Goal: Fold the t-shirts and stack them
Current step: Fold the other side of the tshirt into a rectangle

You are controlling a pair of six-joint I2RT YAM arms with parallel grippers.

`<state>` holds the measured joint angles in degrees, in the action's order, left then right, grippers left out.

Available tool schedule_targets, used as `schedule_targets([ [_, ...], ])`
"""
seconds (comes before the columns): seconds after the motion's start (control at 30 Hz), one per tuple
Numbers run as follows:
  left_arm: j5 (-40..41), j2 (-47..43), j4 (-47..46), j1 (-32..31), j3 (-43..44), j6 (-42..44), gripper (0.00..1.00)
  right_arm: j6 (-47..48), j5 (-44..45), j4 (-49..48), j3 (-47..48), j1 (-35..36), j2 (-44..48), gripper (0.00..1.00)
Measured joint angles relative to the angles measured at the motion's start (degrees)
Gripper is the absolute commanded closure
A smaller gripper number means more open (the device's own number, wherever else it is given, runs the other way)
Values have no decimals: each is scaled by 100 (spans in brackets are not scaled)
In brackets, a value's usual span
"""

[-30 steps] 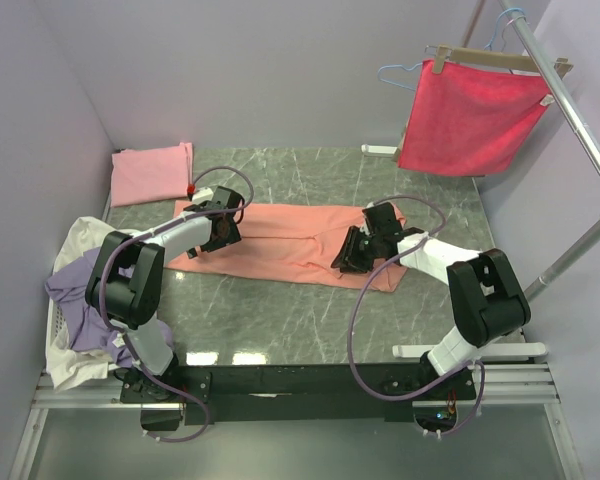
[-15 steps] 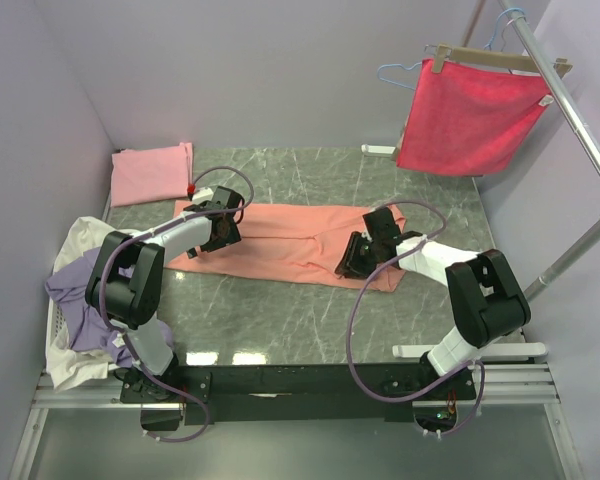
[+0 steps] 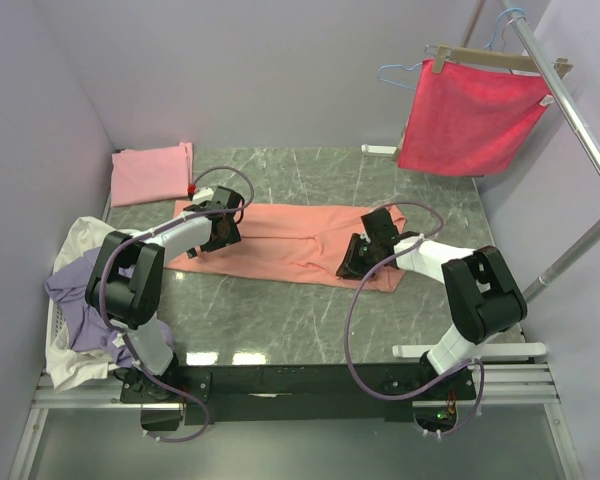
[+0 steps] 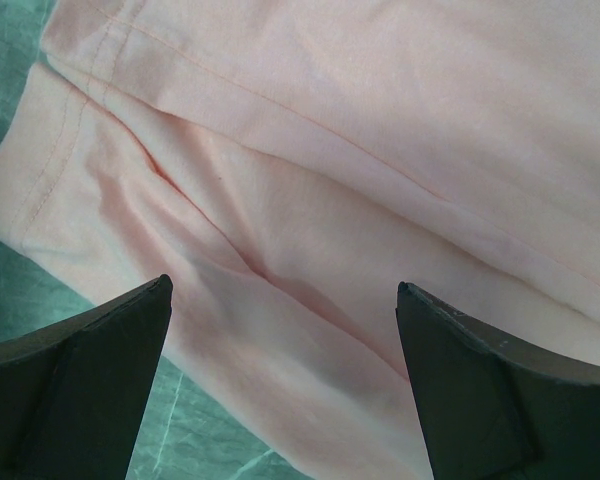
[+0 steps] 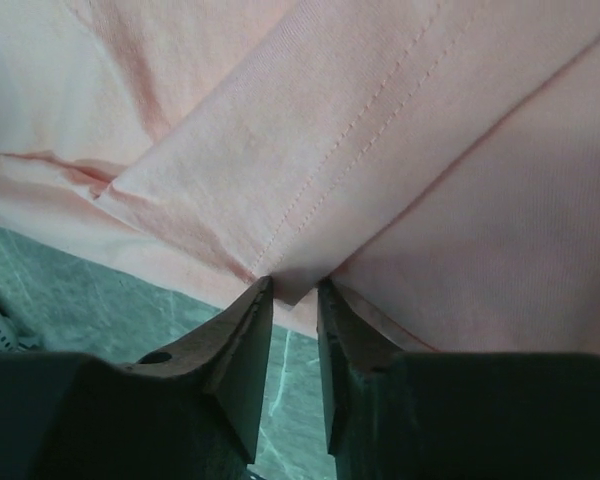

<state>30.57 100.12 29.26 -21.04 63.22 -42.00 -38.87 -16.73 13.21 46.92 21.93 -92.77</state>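
Salmon-orange t-shirt point(image 3: 280, 240) lies stretched L-to-R across the middle of the green marble table point(image 3: 270, 320). My right gripper point(image 5: 295, 285) is still closing on a stitched fold at its R end, near edge. My left gripper point(image 4: 285, 290) sits over the L end w/ fingers spread wide, holding nothing. The light pink t-shirt point(image 3: 150, 172) lies folded in the far-L corner, w/ the lavender t-shirt point(image 3: 70, 290) and cream t-shirt point(image 3: 80, 238) heaped at the L edge.

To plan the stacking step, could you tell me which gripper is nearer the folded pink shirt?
Left. The left gripper is over the left end of the salmon shirt, close to the pink shirt; the right gripper is still closing on the salmon shirt's opposite end, farther away.
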Motion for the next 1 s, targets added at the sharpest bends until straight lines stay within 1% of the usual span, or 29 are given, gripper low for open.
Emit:
schedule_targets([
  [0.07,-13,-2,-26,0,-9,33,1,26,17,-7,52,2,-48,72],
  [0.13,-44,-28,-103,0,-57,59,1,52,24,2,101,2,-81,75],
  [0.17,-66,-63,-146,0,-103,68,1,70,24,0,122,2,-87,82],
  [0.23,-85,-153,-214,0,-192,85,1,114,35,4,173,2,-92,87],
  [0.27,-96,-212,-232,0,-238,87,0,127,46,4,197,2,-92,95],
  [0.3,-107,-271,-249,0,-278,90,1,133,61,4,216,2,-92,97],
  [0.5,-127,-481,-354,0,-317,98,1,267,114,116,461,4,-92,98],
  [0.67,-129,-476,-341,0,-317,107,1,422,271,299,911,4,-98,98],
  [0.8,-127,-476,-341,0,-317,111,1,564,426,461,1504,-9,-337,98],
  [0.9,-125,-476,-332,0,-315,131,0,662,562,560,1952,-33,-691,98],
  [0.93,-122,-476,-332,0,-315,136,1,686,610,614,2076,-35,-793,93],
  [0.97,-125,-476,-330,0,-315,149,1,710,671,638,2225,-44,-929,82],
  [1.0,-125,-476,-330,0,-315,153,0,732,704,686,2367,-57,-1075,68],
])
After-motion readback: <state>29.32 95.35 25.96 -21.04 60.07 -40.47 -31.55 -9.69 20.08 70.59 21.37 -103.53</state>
